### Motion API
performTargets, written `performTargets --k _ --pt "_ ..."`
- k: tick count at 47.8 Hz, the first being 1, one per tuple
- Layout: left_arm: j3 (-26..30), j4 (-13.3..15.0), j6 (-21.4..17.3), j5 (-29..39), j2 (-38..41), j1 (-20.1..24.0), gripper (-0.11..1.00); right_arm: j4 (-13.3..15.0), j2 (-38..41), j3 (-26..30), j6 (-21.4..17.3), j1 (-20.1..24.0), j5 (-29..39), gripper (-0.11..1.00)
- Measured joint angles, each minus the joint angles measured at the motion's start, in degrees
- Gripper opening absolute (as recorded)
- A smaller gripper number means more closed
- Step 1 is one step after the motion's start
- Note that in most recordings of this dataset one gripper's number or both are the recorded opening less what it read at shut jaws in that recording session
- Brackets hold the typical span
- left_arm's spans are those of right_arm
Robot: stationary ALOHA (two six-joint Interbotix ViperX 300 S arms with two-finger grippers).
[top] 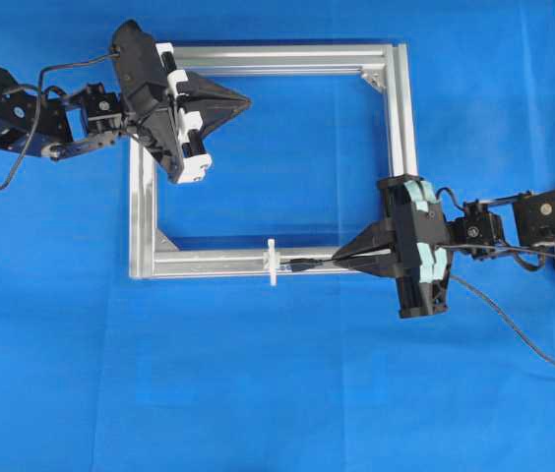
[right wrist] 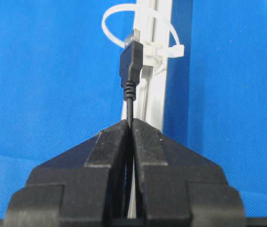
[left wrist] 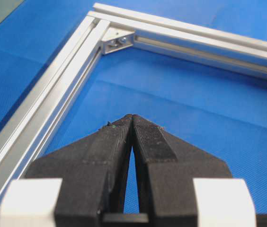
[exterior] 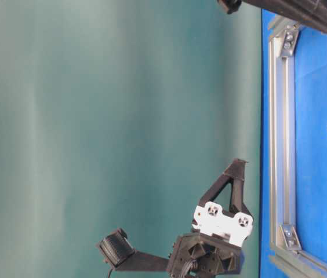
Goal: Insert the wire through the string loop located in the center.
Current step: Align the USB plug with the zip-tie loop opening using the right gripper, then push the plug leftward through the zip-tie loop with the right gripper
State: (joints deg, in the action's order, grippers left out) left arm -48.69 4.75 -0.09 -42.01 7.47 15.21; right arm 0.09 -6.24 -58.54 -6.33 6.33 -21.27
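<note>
My right gripper (top: 341, 261) is shut on the wire (top: 309, 264), a thin black cable whose plug tip points left along the front bar of the silver frame (top: 400, 108). The string loop (top: 272, 262), a white tie, stands upright on that bar, and the plug ends just right of it. In the right wrist view the plug (right wrist: 130, 59) sticks out ahead of my right gripper (right wrist: 130, 123), and its tip lines up with the string loop (right wrist: 169, 48). My left gripper (top: 248, 100) hovers shut and empty inside the frame's back left corner; the left wrist view shows its fingertips pressed together (left wrist: 132, 117).
The wire's slack (top: 524, 334) trails off to the right in front of my right arm. Corner brackets (top: 374, 79) sit inside the frame's corners. Blue cloth (top: 258, 393) covers the table. A frame bar (left wrist: 53, 94) runs along the left of my left gripper.
</note>
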Motion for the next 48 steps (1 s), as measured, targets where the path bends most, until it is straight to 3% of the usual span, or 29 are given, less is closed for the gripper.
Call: performTargets --k 29,48 --pt "0.00 -0.09 0.00 0.00 0.00 0.00 0.00 0.00 0.62 0.09 -0.09 -0.09 0.00 -0.03" --pt "0.09 0.00 0.00 -0.09 0.00 0.00 0.00 0.00 5.45 5.36 -0.09 -0.09 0.00 -0.03"
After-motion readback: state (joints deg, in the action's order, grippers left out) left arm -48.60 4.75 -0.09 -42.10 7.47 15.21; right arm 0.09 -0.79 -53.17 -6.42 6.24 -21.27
